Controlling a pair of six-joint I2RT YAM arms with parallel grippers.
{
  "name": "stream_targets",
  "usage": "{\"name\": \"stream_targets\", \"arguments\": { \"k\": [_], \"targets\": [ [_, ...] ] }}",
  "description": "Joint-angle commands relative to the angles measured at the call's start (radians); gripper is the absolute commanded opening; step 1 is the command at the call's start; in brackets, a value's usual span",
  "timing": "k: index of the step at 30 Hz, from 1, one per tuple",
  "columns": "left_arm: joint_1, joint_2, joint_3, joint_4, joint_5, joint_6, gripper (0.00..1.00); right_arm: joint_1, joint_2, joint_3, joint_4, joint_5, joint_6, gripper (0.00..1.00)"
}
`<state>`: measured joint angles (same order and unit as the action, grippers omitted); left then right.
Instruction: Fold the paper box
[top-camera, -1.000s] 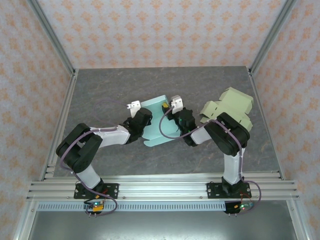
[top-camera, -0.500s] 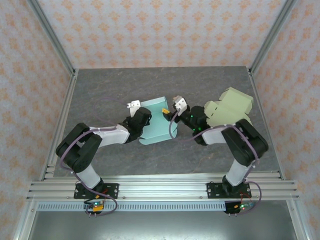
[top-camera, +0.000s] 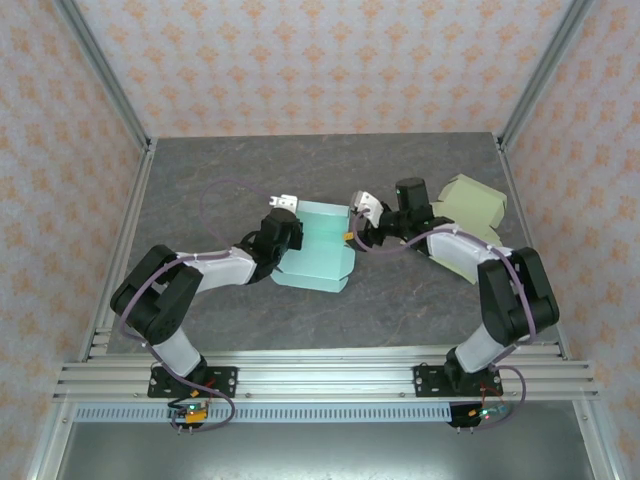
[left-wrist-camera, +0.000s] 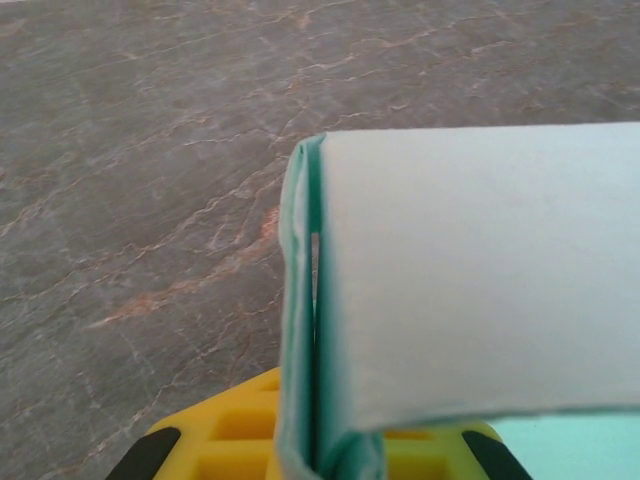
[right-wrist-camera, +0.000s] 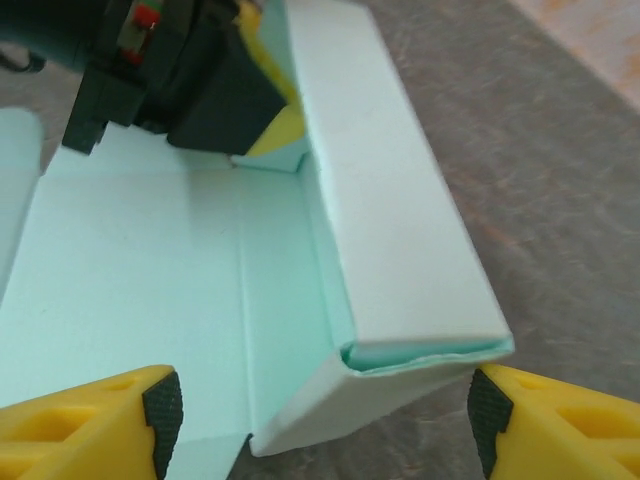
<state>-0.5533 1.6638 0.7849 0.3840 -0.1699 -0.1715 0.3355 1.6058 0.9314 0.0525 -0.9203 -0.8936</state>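
Note:
The paper box (top-camera: 318, 258) is pale teal and lies partly folded at the table's middle. My left gripper (top-camera: 284, 212) is shut on its doubled-over left wall (left-wrist-camera: 400, 300), which stands pinched between the yellow jaws (left-wrist-camera: 315, 450). My right gripper (top-camera: 357, 221) hovers open at the box's far right corner. In the right wrist view its yellow fingers (right-wrist-camera: 90, 420) straddle the end of a folded side wall (right-wrist-camera: 400, 210) without touching it, and the box floor (right-wrist-camera: 150, 270) lies flat to the left. The left gripper's dark body (right-wrist-camera: 190, 80) sits at the wall's far end.
A second, pale green box (top-camera: 468, 212) lies at the right, just behind the right arm's forearm. Grey marble tabletop (top-camera: 220, 180) surrounds the teal box. Aluminium frame posts (top-camera: 125, 240) line both sides.
The right gripper opened wider and came off the box while its arm swung back and to the right. The teal box turned and settled flatter, still held by the left gripper.

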Motion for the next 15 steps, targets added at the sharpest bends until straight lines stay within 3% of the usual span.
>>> {"name": "stream_targets", "arguments": {
  "k": [1,5,7,10,12,15],
  "targets": [
    [0.008,-0.01,0.031,0.052,0.069,0.042,0.0,0.002,0.042,0.057,-0.139,-0.105,-0.099,0.74],
    [0.008,-0.013,0.02,0.073,0.119,0.058,0.0,0.002,0.076,0.087,-0.166,-0.126,-0.128,0.56],
    [0.008,-0.015,0.009,0.096,0.15,0.071,0.0,0.001,0.092,0.101,-0.172,-0.13,-0.128,0.55],
    [0.008,-0.016,-0.003,0.119,0.176,0.088,0.0,0.001,0.107,0.094,-0.112,-0.103,-0.086,0.6],
    [0.008,-0.015,-0.002,0.116,0.174,0.092,0.0,0.001,0.11,0.087,-0.072,-0.078,-0.055,0.68],
    [0.009,-0.013,-0.003,0.115,0.176,0.099,0.0,0.002,0.118,0.089,-0.055,-0.067,-0.037,0.7]
  ]
}}
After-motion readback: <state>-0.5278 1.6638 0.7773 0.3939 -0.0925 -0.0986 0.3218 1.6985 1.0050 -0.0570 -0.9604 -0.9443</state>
